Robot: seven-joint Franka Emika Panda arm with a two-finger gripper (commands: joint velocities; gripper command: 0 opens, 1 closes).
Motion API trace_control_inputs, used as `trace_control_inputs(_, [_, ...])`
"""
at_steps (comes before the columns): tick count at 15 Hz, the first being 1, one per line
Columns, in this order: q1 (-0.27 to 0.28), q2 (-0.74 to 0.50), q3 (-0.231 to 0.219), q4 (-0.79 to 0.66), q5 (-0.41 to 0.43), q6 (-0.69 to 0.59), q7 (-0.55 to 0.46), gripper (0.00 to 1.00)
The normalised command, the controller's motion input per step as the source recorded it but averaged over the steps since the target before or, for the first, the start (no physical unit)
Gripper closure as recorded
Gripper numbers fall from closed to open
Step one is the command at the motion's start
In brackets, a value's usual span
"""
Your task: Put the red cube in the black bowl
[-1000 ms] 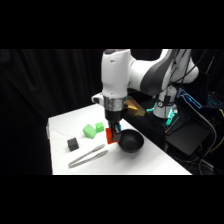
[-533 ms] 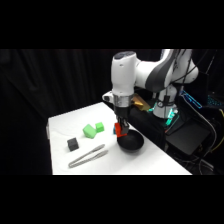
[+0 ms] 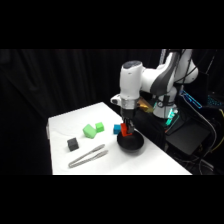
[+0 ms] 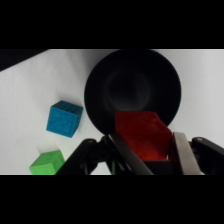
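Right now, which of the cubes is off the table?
The red cube, clamped in the gripper above the black bowl; the other cubes sit on the table.

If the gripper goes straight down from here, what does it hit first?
Most likely the black bowl: the gripper, shut on the red cube, points into it. The cube would touch first; the height above it is unclear.

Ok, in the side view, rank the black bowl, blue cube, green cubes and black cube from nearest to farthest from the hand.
From the hand, holding the red cube:
1. Black bowl, right beneath.
2. Blue cube, just beside the bowl.
3. Green cubes, mid-table.
4. Black cube, far side.
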Motion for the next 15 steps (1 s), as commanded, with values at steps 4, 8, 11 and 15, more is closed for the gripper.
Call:
trace_control_inputs(4, [-0.11,-0.09,0.106,-0.25,0.107,0.28,-0.19,0.75])
trace_control_inputs(8, [-0.099,0.09,0.108,-0.11,0.18,0.35,-0.29,0.75])
trace_control_inputs(11, [-0.105,0.21,0.098,-0.01,0.232,0.33,-0.36,0.24])
trace_control_inputs(15, [-0.119,0.15,0.112,0.04,0.25,0.2,-0.37,0.0])
